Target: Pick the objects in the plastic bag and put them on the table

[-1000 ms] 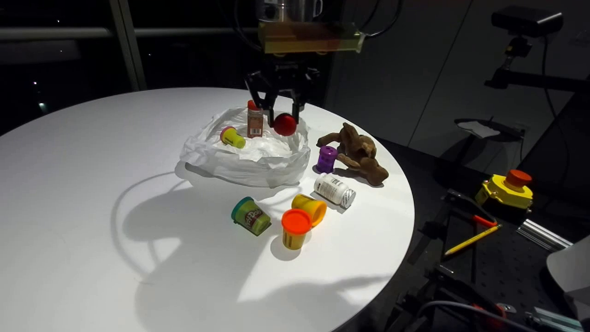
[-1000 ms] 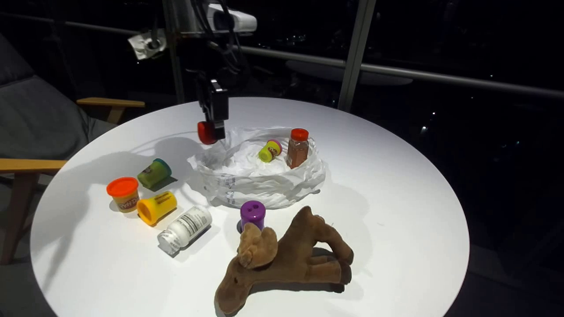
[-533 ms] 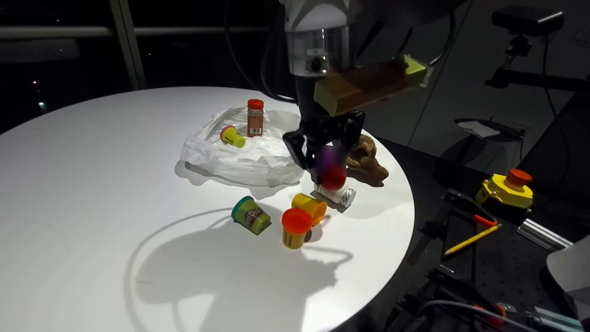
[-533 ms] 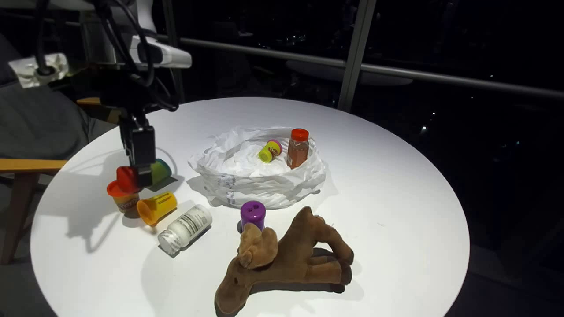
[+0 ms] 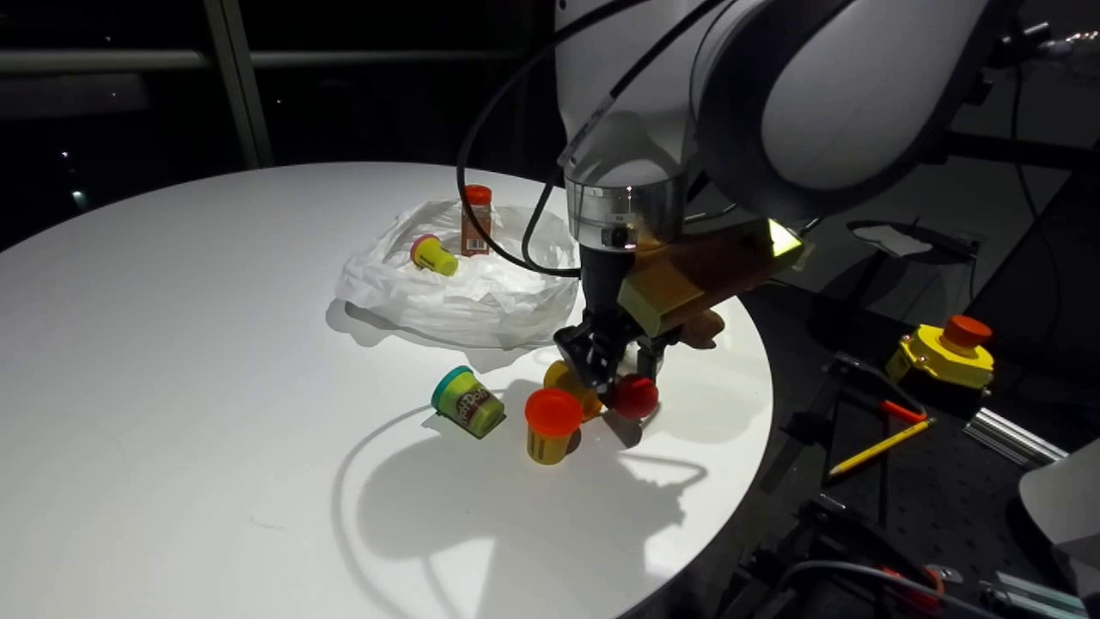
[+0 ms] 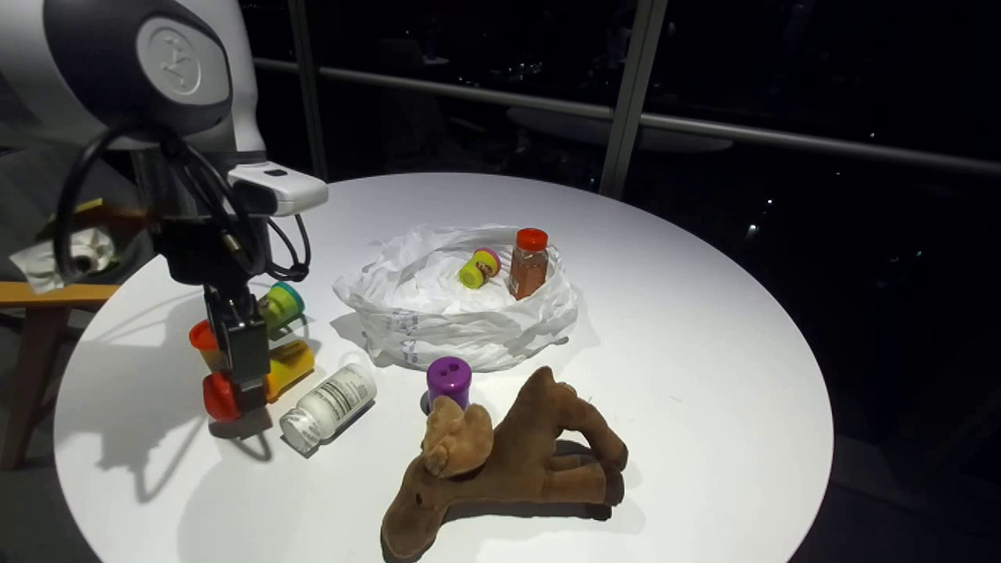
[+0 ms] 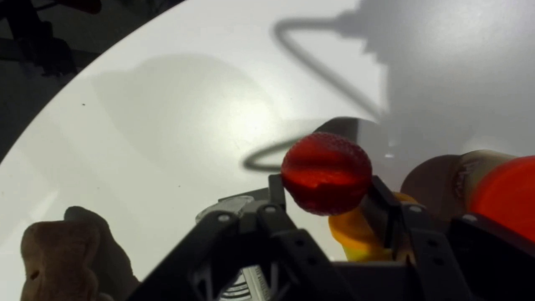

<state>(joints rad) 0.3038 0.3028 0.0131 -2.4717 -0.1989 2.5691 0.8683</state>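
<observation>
Purple jar (image 6: 449, 381) stands visible only in an exterior view.

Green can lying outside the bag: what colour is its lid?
Teal; the lid shows best in an exterior view.

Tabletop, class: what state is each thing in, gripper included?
Red object: held
Gripper: closed on it
Plastic bag: open
Red-capped jar: upright, closed
Pink-lidded can: tipped, closed
Green can: lying, closed
Orange-lidded can: upright, closed
Yellow can: lying
White bottle: lying
Purple shaker: upright
Plush moose: lying
</observation>
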